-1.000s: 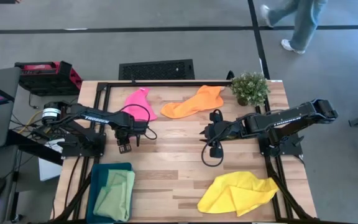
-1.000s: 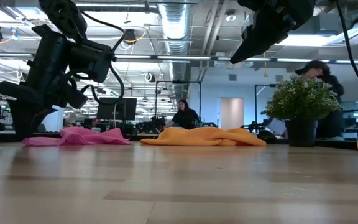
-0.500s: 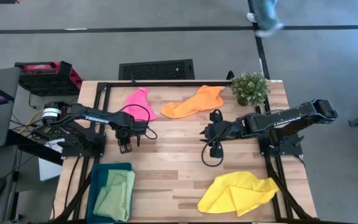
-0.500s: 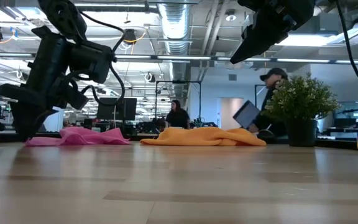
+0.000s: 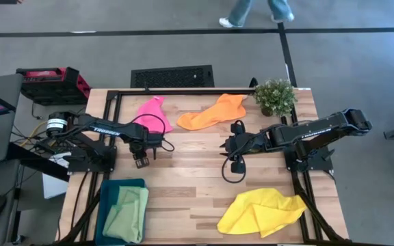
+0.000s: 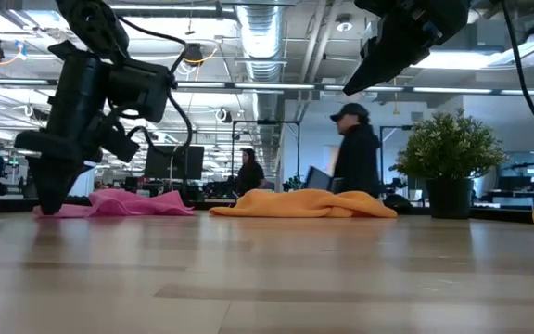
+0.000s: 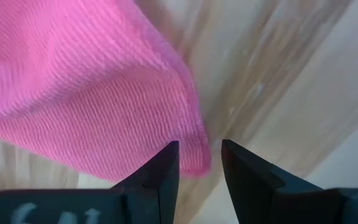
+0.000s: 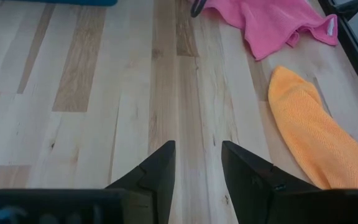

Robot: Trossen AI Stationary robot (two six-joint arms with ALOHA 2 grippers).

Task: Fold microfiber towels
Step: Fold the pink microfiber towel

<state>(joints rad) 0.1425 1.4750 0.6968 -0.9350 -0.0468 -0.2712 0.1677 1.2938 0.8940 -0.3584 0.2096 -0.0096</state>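
The hot pink towel lies crumpled at the table's far left, and the orange towel lies to its right. The yellow towel lies bunched at the near right. The light green towel sits in the teal bin. My left gripper points straight down, open, low over the pink towel's near corner, which shows between its fingertips. My right gripper hangs open, high above the table's middle, with nothing in it. My left gripper stands with its open fingers around the pink towel's near corner, coming from above and pointing down. Whether a finger touches the cloth I cannot tell. The towel lies flat on the table.
A potted plant stands at the far right corner, right of the orange towel. Bare wood lies across the table's middle. A black frame runs along the far edge. People walk in the room beyond.
My left gripper has tipped and rolled a little on the spot, and now points more straight down over the pink towel's corner. Its fingers have kept the same gap. The towels lie as before.
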